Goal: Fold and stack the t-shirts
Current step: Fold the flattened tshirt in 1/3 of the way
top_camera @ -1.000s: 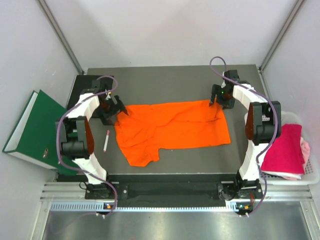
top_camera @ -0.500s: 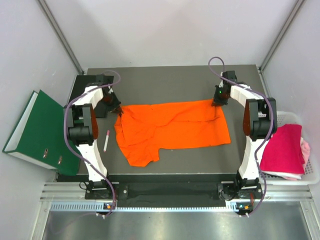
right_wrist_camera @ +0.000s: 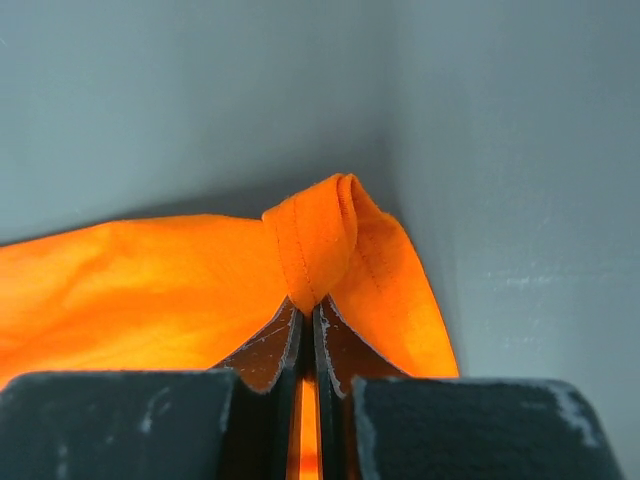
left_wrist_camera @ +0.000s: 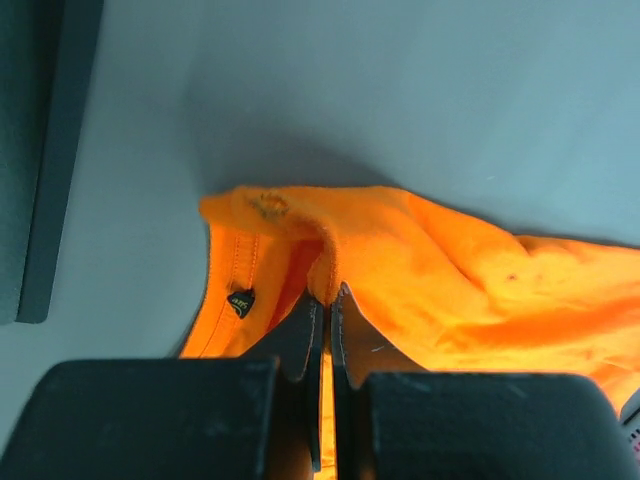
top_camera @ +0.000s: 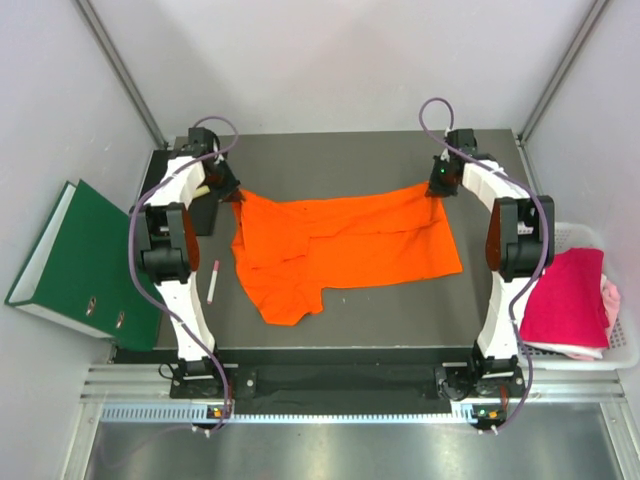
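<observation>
A bright orange t-shirt point(top_camera: 340, 245) lies spread across the dark table point(top_camera: 340, 160), its far edge lifted at both corners. My left gripper point(top_camera: 236, 197) is shut on the shirt's far left corner; in the left wrist view the orange cloth point(left_wrist_camera: 420, 270) bunches between the closed fingers point(left_wrist_camera: 300, 330). At the far right corner my right gripper point(top_camera: 436, 193) is shut on a hemmed fold of the orange cloth point(right_wrist_camera: 315, 245). A magenta t-shirt point(top_camera: 570, 300) lies on top of a pale pink t-shirt point(top_camera: 610, 298) in a basket at the right.
A white basket point(top_camera: 622, 352) holds the folded shirts beside the table's right edge. A green binder point(top_camera: 70, 260) leans off the table's left side. A small pink-and-white pen point(top_camera: 213, 281) lies on the table near the left arm.
Both grippers closed on the orange shirt's far corners and pulled them toward the back of the table, stretching the far edge between them.
</observation>
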